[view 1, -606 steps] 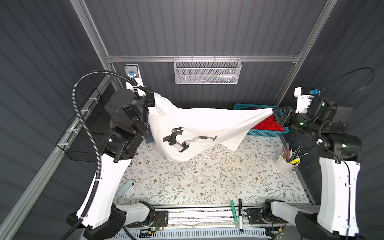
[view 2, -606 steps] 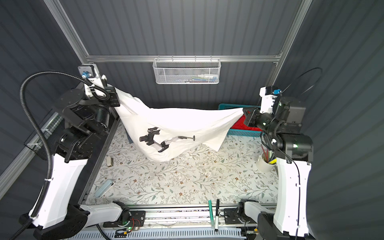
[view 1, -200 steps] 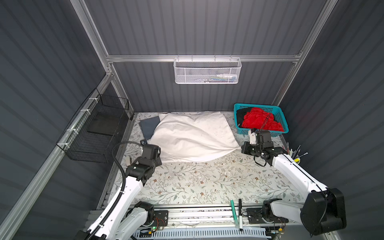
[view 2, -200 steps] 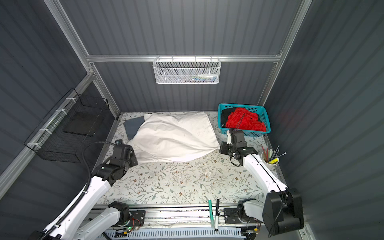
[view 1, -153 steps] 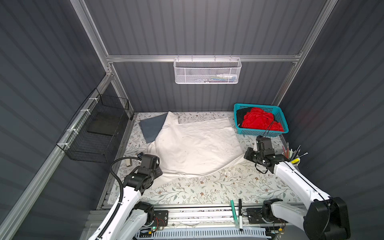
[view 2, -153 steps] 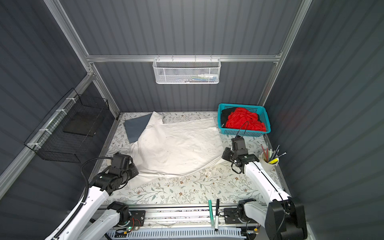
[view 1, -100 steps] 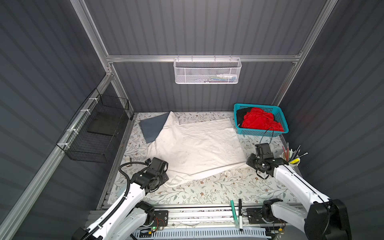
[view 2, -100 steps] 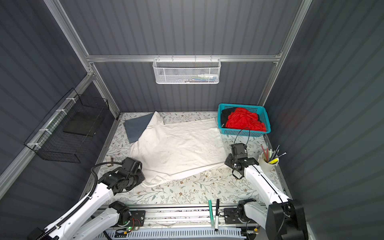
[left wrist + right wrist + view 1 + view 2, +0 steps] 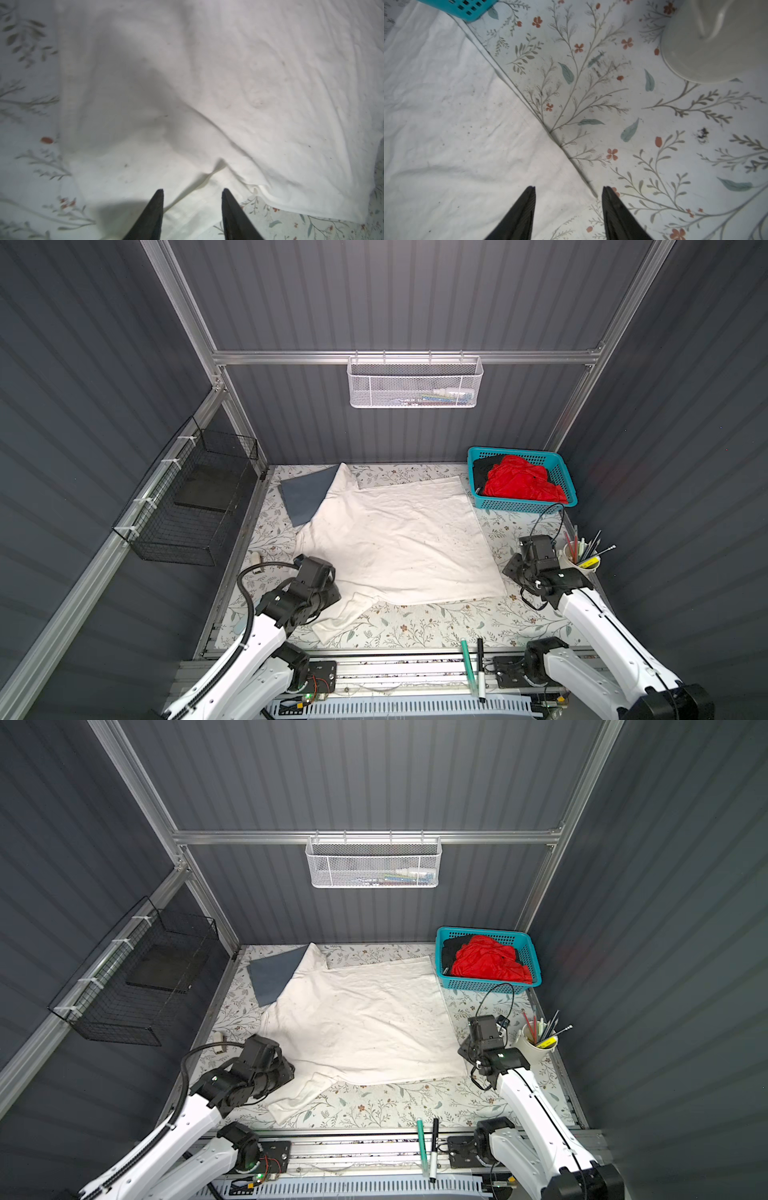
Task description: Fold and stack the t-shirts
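In a top view the white shirt [image 9: 395, 547] is spread unfolded on the worktop [image 9: 415, 626], the grey shirt [image 9: 303, 493] is folded, and the red shirt [image 9: 519, 487] is left in the basket [image 9: 523, 508]. In the left wrist view the left claw [image 9: 192, 190] is held open over the white shirt. In the right wrist view the right claw [image 9: 569, 188] is held open at its hem.

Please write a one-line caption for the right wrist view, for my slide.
Right gripper, jaws open, at a corner of the off-white t-shirt spread on the floral table covering.
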You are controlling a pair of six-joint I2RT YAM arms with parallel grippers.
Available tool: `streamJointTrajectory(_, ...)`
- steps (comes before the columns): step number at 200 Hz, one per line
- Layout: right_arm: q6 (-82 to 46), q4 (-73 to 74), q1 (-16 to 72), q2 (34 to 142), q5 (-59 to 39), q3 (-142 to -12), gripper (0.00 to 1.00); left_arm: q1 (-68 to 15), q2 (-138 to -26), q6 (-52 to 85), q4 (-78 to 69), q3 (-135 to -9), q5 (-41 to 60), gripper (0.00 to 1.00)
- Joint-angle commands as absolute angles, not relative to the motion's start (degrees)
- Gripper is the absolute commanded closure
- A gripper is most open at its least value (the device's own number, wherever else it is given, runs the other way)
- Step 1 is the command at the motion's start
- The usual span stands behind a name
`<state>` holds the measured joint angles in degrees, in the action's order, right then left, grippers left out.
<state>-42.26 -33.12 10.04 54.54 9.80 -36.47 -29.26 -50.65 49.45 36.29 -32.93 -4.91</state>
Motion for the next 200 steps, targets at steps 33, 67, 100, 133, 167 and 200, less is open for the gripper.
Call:
streamJointTrajectory(33, -36.06, -21.81, 19.55, 77.99, -4.72, -49.12, 0.42, -39.76, -68.27, 39.83, 23.09, -36.22, -0.52, 0.54)
streamJointTrajectory(67, -40.32, -15.18, 22.95, 80.47, -7.11, -47.11, 0.41, -44.81, -68.64, 44.6, 26.08, -34.8, -5.42, 0.56)
streamJointTrajectory(100, -39.17, -16.64, 23.29, 80.27, -5.56, -46.41, 0.38, -45.78, -67.36, 44.44, 28.21, -35.48, -10.27, 0.52)
streamJointTrajectory(133, -38.58, -18.03, 23.19, 83.3, -4.64, -47.41, 0.35, -45.7, -70.43, 44.18, 32.33, -37.07, -13.57, 0.5)
streamJointTrajectory(167, -40.07, -16.0, 23.01, 86.03, -6.42, -46.51, 0.34, -45.67, -73.82, 43.77, 26.32, -35.31, -9.07, 0.48)
streamJointTrajectory(200, -40.12, -15.46, 22.94, 85.77, -6.55, -45.99, 0.33, -45.76, -70.27, 43.4, 23.69, -32.93, -3.84, 0.5)
